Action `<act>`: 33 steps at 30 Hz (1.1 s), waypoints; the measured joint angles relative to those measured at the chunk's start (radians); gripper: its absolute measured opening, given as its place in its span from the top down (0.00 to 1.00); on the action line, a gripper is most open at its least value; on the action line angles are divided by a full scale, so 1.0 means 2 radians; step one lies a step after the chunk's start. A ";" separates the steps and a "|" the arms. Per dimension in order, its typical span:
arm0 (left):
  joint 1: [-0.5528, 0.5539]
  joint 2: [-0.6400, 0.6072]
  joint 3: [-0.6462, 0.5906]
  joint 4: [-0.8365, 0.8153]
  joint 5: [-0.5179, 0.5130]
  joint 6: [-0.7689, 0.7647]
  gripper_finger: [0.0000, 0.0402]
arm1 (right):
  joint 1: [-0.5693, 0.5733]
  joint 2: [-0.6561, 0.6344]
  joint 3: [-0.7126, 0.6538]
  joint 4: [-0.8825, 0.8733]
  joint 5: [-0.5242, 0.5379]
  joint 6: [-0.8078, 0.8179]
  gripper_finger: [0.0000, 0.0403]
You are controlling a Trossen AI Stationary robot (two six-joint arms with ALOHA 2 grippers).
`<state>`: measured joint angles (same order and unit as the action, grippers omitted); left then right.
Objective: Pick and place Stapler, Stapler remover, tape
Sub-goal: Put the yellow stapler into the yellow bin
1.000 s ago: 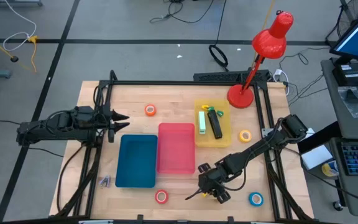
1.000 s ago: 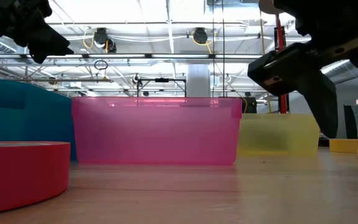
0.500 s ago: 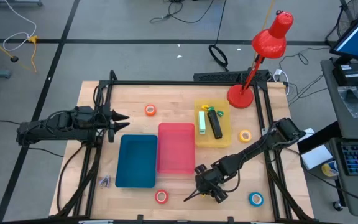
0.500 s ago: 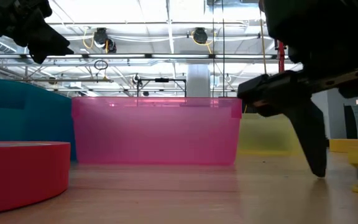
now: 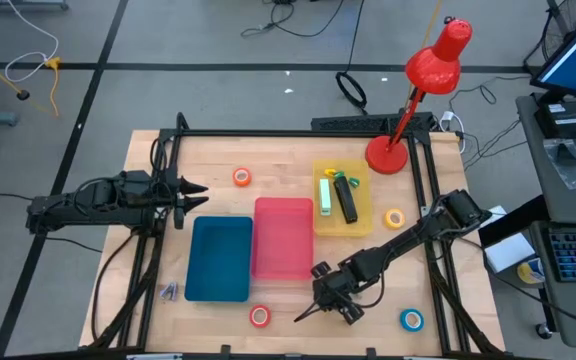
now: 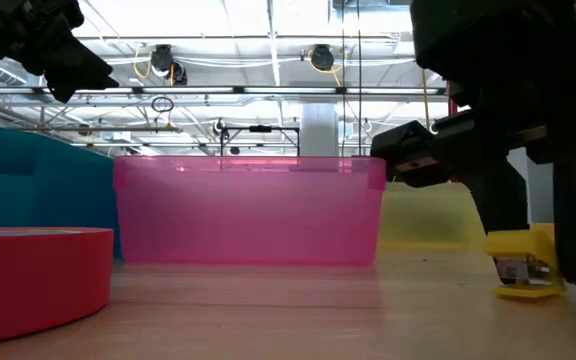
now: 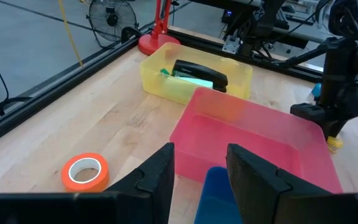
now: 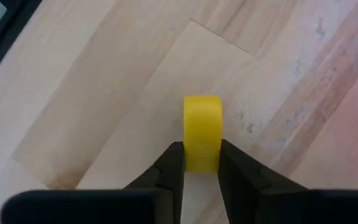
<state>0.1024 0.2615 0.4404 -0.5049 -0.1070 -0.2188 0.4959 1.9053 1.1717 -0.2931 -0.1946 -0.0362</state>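
My right gripper (image 5: 334, 300) stands near the table's near edge, in front of the yellow bin, shut on a small yellow stapler (image 8: 202, 132). That stapler also shows in the low view (image 6: 524, 268). My left gripper (image 7: 201, 168) waits open at the far left, beyond the blue bin (image 5: 220, 260). Tape rolls lie flat on the table: orange (image 5: 242, 177), yellow (image 5: 395, 218), red (image 5: 260, 316) and blue (image 5: 411, 320). A small stapler remover (image 5: 169, 291) lies near the left front corner. A black stapler (image 5: 347, 200) lies in the yellow bin (image 5: 360, 222). My right gripper pinches the yellow stapler's two flat sides (image 8: 201, 163) between its two fingers (image 6: 503, 215). The fingers come from above, pointing down. The stapler stands upright between them, its underside (image 6: 528, 293) at the table top.
A red desk lamp (image 5: 388, 150) stands at the far right corner. A green thing (image 5: 325, 195) lies beside the black stapler in the yellow bin. Black frame rails (image 5: 436, 230) run along the table's sides.
My right gripper has gone a little toward the table's left edge and down, and its fingers have shut on the yellow stapler. In the low view the stapler now stands farther left than before.
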 joint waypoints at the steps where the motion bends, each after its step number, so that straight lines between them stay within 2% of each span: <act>1: 0.000 0.000 0.000 0.000 0.000 0.000 0.64 | -0.001 0.000 0.000 0.000 -0.003 0.008 0.85; 10: 0.000 0.000 0.000 0.000 0.000 0.003 0.64 | -0.006 -0.020 -0.002 -0.009 -0.012 0.055 0.85; 19: 0.000 0.000 0.000 0.000 0.000 0.007 0.64 | -0.007 -0.129 -0.002 -0.064 -0.007 0.137 0.85; 22: 0.000 0.000 0.000 0.000 0.000 0.007 0.64 | -0.015 -0.176 -0.001 -0.110 0.036 0.175 0.85; 29: 0.000 0.000 0.000 0.000 0.000 0.007 0.64 | -0.083 -0.263 -0.001 -0.190 0.247 0.262 0.85; 31: 0.000 0.000 0.000 0.000 0.000 0.007 0.64 | -0.120 -0.268 -0.001 -0.203 0.278 0.285 0.85; 33: 0.000 0.000 0.000 0.003 0.000 0.006 0.64 | -0.160 -0.267 -0.001 -0.206 0.280 0.315 0.84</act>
<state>0.1024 0.2615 0.4404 -0.4997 -0.1074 -0.2075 0.1758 1.3719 1.1706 -0.7056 0.3645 0.5937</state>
